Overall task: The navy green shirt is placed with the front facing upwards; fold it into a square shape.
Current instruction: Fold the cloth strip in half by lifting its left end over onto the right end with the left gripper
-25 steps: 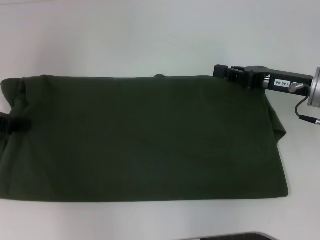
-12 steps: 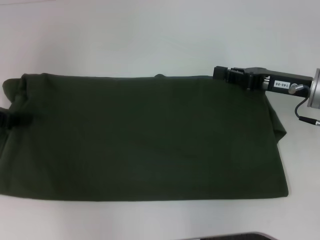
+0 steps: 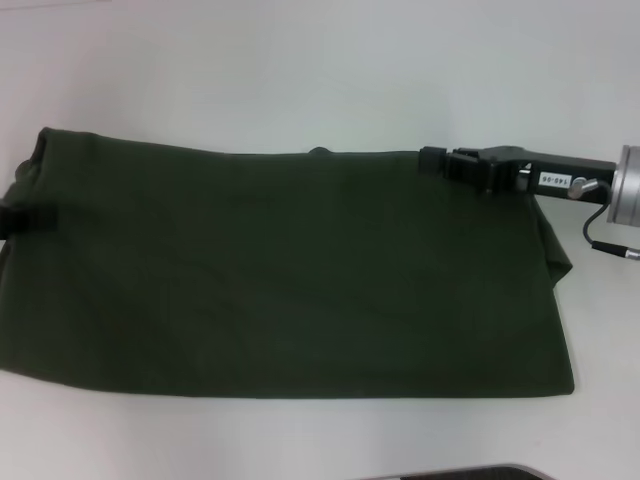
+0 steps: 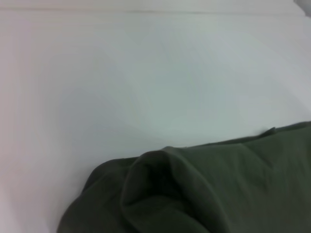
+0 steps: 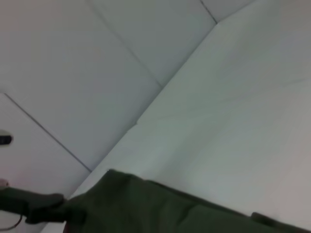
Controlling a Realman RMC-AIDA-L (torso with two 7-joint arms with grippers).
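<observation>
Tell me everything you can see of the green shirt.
The navy green shirt is dark olive, soft matte cloth, already folded into a long band lying flat on the white table, running left to right. No lettering or label shows. Its far left corner is bunched and lifted, and the left wrist view shows a rolled fold there. The left gripper sits at that left end, and the right gripper is at the far right edge. A small flap sticks out at the right end.
</observation>
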